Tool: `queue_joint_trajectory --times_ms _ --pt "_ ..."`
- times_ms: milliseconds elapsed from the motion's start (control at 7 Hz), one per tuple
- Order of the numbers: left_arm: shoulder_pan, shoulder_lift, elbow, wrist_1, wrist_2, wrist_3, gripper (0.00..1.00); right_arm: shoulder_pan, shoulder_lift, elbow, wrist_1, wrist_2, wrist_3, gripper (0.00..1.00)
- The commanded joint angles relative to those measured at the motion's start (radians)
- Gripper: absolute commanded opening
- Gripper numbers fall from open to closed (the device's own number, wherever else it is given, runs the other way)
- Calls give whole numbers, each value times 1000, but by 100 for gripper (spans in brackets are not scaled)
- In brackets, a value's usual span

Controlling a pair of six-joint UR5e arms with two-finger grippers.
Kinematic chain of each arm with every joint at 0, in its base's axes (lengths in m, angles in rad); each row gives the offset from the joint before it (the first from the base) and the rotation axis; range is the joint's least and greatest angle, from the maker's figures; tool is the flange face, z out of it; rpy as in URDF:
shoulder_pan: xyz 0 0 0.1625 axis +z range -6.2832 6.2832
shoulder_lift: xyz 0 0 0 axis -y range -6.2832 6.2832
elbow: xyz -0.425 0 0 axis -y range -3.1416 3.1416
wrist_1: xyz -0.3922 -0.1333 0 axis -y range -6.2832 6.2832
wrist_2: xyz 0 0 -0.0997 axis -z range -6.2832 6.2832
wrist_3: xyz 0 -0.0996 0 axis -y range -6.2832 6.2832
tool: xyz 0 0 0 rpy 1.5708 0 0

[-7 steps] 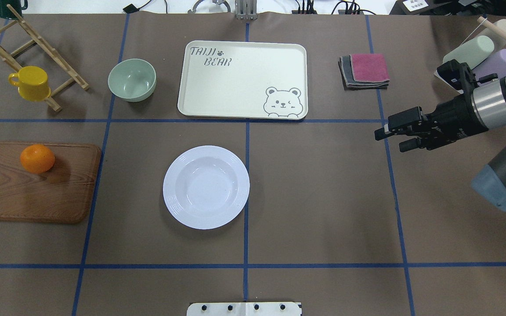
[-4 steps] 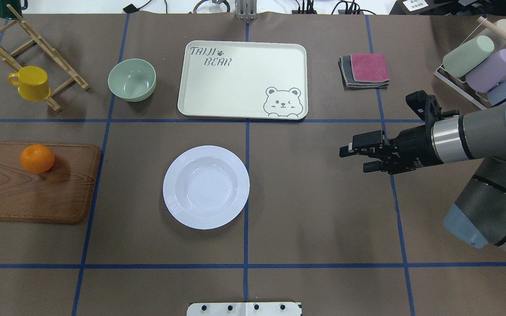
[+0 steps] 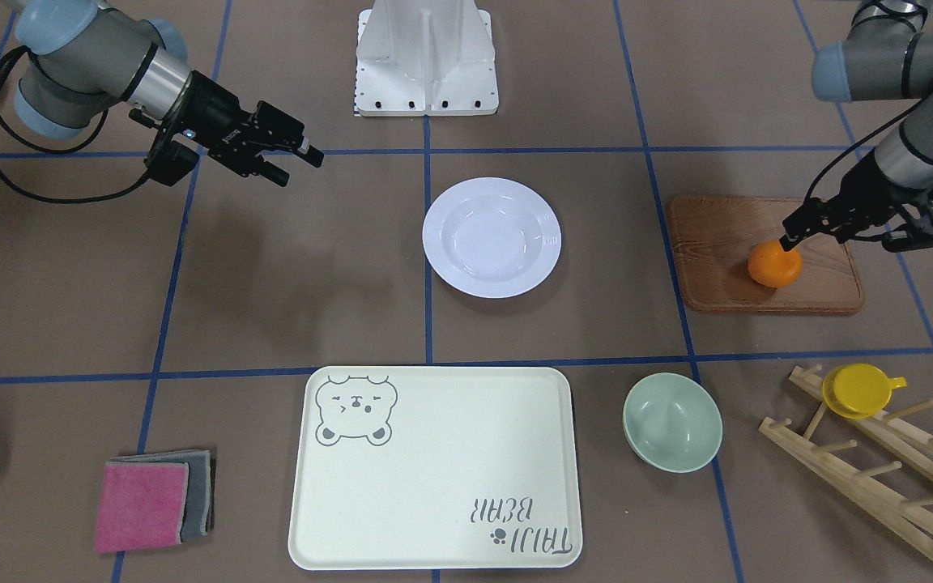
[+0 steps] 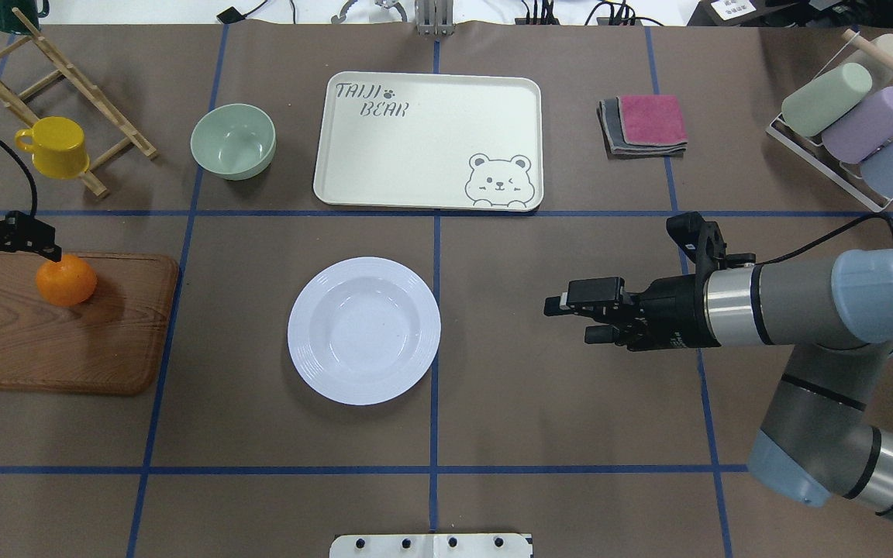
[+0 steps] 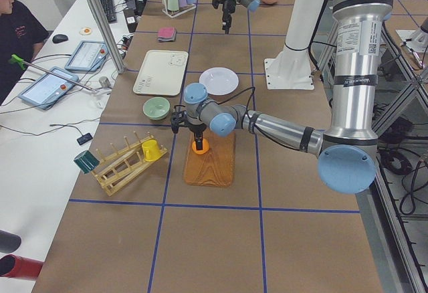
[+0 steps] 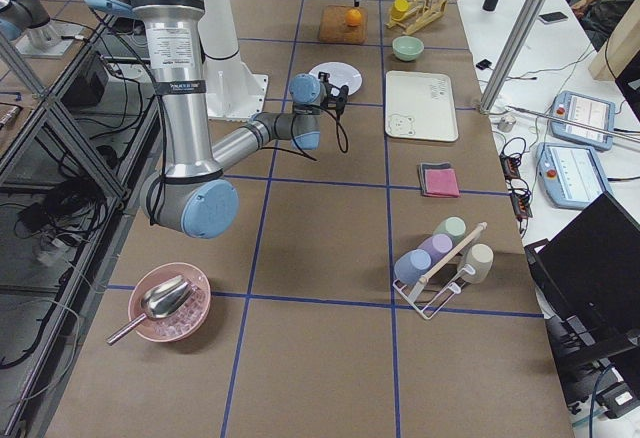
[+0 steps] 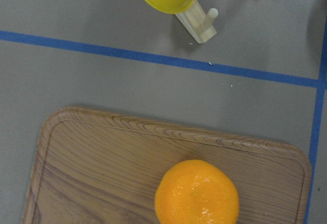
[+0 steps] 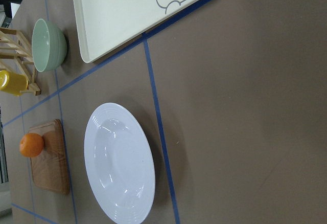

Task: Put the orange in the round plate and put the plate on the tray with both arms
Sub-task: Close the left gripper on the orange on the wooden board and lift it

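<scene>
The orange (image 4: 66,280) (image 3: 774,264) (image 7: 197,193) rests on a wooden board. My left gripper (image 4: 18,254) (image 3: 839,238) hangs open just above it, offset toward the table's left edge, one fingertip (image 4: 49,249) over the fruit's rim. Nothing is held. The white round plate (image 4: 363,330) (image 3: 492,237) (image 8: 120,162) lies empty mid-table. Right of the plate, my right gripper (image 4: 573,319) (image 3: 298,168) points at it, open and empty, a hand's width away. The cream bear tray (image 4: 427,139) (image 3: 434,470) lies bare beyond the plate.
The wooden board (image 4: 67,341) sits at the left. A pale-green bowl (image 4: 232,141) stands left of the tray, with a yellow cup (image 4: 55,146) on a wooden rack beyond it. Folded cloths (image 4: 644,124) and a rack of cups (image 4: 849,116) are far right. A person (image 5: 17,29) sits across the table.
My right arm swung in from the right edge toward the plate. My left gripper entered from the left edge and now hangs over the board by the orange.
</scene>
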Motion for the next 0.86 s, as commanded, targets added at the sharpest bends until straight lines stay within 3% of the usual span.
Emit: queue_joint_trajectory --times_ms 0,714 --pt "56 -21 12 -3 36 -46 100 -21 11 5 0 -24 5 98" --pt "59 -24 64 -13 37 -38 99 -83 81 -7 -31 -105 14 98"
